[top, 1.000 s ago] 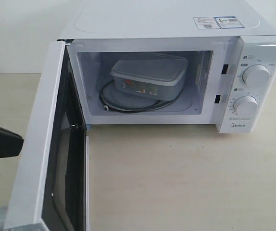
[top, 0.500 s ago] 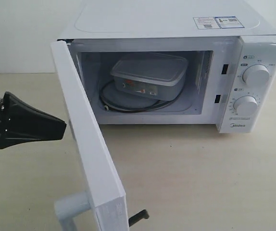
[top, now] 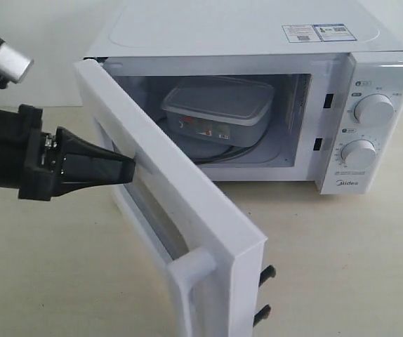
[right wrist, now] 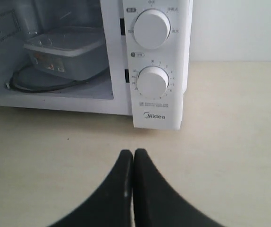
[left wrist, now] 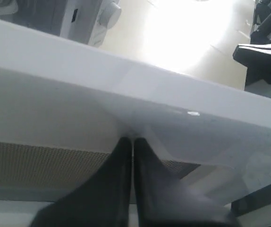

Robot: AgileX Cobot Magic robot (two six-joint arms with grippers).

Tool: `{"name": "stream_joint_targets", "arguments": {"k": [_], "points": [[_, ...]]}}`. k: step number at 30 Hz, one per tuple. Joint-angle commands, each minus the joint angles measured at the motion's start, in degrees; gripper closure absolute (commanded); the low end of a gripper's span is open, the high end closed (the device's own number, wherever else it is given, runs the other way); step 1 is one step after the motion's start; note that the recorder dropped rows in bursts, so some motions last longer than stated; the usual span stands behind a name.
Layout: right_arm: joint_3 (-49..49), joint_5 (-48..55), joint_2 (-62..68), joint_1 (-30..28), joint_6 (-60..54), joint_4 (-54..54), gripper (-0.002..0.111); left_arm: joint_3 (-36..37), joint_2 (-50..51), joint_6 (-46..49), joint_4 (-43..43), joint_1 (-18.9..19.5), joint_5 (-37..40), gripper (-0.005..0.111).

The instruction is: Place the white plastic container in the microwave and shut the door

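Translucent-white rectangular plastic container point(top: 219, 105) sits inside the white box-shaped microwave point(top: 243, 28). The left gripper point(top: 130, 168), pinched shut, presses its tip on the half-open white windowed door point(top: 180, 196), presumably to push it closed. The right gripper point(right wrist: 133, 153) is closed and empty.

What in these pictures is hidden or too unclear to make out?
- Exterior view: the white bar handle of the white microwave door runs off the bottom edge.
- Exterior view: the red-and-white label on the translucent white plastic container is too small to read.
- Left wrist view: most of the container is out of frame.
- Exterior view: the black right hand is out of frame.
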Motion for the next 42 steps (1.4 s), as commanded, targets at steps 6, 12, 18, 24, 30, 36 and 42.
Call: {"name": "stream_joint_targets", "arguments": {"k": [6,12,18,24,30,36,42], "points": [[0.0,-5.1,-0.3,0.2,-0.1,-0.4,0.109,-9.4,8.0,5.2,-4.9,-5.9,-1.7,0.103],[0.0,-6.7,-0.3,0.2,-0.1,-0.4,0.109,-15.8,11.7,4.7,-4.3,-8.3,-2.5,0.103],[0.0,-9.2,-0.3,0.2,-0.1,-0.4,0.109,-16.1,8.6,-1.3,5.8,-8.3,-5.0,0.103],[0.0,-16.4,-0.3,0.2,-0.1,-0.4,0.109,-16.1,3.9,-4.5,11.6,-8.3,-6.2,0.103],[0.0,-19.6,-0.3,0.2,3.2,-0.4,0.109,-12.7,-2.1,-10.4,15.4,-8.3,-15.2,0.103],[0.0,-21.5,-0.3,0.2,7.0,-0.4,0.109,-4.2,-14.2,-14.1,15.4,-8.3,-22.4,0.103],[-4.9,-26.8,0.7,0.2,7.4,-4.7,0.109,7.7,-33.1,-15.8,15.4,-8.3,-34.0,0.103]]}}
